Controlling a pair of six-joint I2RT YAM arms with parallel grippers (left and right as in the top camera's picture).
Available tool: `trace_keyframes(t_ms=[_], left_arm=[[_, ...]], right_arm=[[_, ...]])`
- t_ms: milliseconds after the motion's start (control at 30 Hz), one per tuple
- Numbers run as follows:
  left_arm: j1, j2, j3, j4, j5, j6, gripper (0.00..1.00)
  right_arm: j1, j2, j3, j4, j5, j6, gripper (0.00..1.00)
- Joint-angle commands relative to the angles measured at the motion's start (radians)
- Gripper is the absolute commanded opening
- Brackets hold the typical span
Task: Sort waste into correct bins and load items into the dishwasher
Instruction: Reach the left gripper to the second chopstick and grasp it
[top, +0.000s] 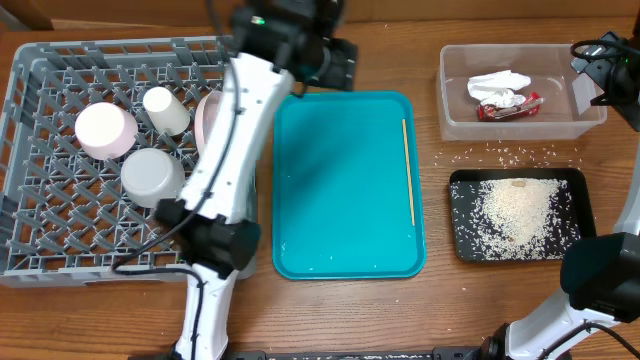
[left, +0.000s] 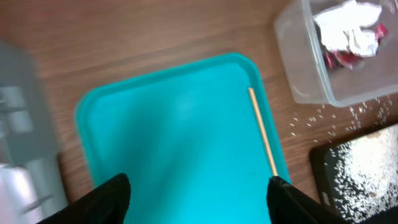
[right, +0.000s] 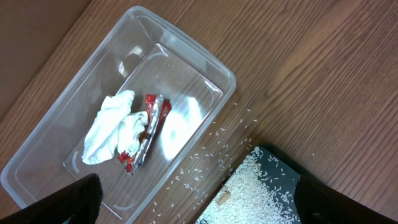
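1. The large square grey plastic lattice dish rack (top: 40, 220) fills the left of the wooden table (top: 330, 310). Its right wall runs just beside the left rim of the flat teal rectangular serving tray (top: 340, 200), and the left arm (top: 225, 170) lies across that seam.
2. The teal tray's floor is open. One thin wooden chopstick (top: 408, 170) lies lengthwise close to its right rim.
3. Right of the tray, past a bare strip of wood, sit the clear rectangular plastic tub (top: 455, 120) and, nearer, the shallow black rectangular plastic tray (top: 460, 245). They stand apart, with loose white rice grains (top: 495, 155) scattered between them.
4. The left gripper (left: 199, 186) hovers over the teal tray's far end, fingers well apart and gripping nothing.
5. The right gripper (right: 199, 193) hangs above the tub's end, fingers spread wide and empty.
6. In the tub, the crumpled white paper napkin (right: 112, 127) touches the small red snack wrapper (right: 149, 130).
7. A heap of white rice (top: 515, 210) covers the black tray's middle.
8. The rack holds the pink bowl (top: 105, 130), the small white cup (top: 165, 110), the grey-white bowl (top: 150, 175) and the pale pink round plate (top: 207, 120), which is partly hidden by the arm.
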Motion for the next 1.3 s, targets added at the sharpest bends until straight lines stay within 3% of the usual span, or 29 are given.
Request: trace_keyframes(t_ms=[0, 167, 333, 500, 700, 1267], left_arm=[[-0.056, 0.107, 0.006, 0.002, 0.008, -0.095, 0.63], [-0.139, 0.231, 0.006, 0.024, 0.03, -0.253, 0.58], [-0.212, 0.333, 0.006, 0.095, 0.021, -0.269, 0.5], [-0.263, 0.399, 0.006, 0.121, -0.097, -0.343, 0.45], [-0.301, 0.432, 0.006, 0.139, -0.218, -0.351, 0.46], [-0.312, 0.467, 0.005, 0.181, -0.232, -0.373, 0.45]], right_arm=[[0.001, -0.006, 0.003, 0.002, 0.003, 0.003, 1.0], [0.001, -0.006, 0.003, 0.003, 0.003, 0.003, 1.0], [0.001, -0.006, 0.003, 0.002, 0.003, 0.003, 1.0], [0.001, -0.006, 0.003, 0.002, 0.003, 0.003, 1.0], [0.001, -0.006, 0.003, 0.003, 0.003, 0.003, 1.0], [0.001, -0.006, 0.003, 0.002, 0.003, 0.003, 1.0]])
